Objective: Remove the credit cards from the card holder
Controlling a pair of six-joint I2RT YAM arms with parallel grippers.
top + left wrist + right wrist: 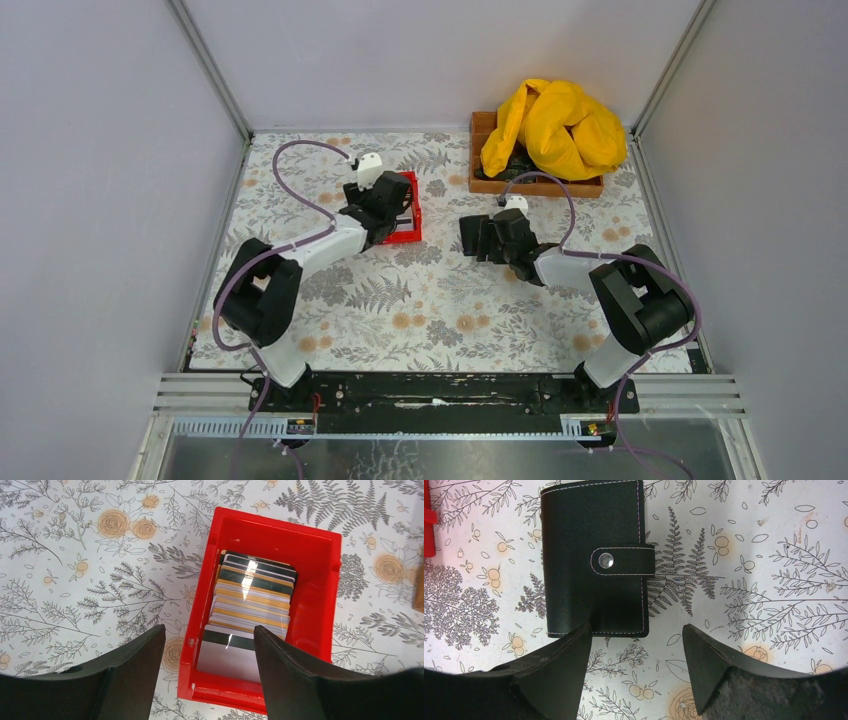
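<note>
Apparently the opening step was in hand: the right gripper [634,630], spread and empty, hovered over the snapped-shut wallet [589,525] right of the red bin [280,535]. Next its strap [629,560] needed unfastening. The left gripper [209,630], also spread, hung over cards [252,595] stacked in that bin. A tray [480,182] with yellow cloth [555,125] stood farther right, no obstacle.

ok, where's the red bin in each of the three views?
Top external: red bin left of centre, mid-table, partly covered from above.
Left wrist: it fills the centre, with cards stacked inside.
Right wrist: only a red sliver at the upper left edge, likely its wall.
Shared landmark: the floral table cover, visible in all three.
</note>
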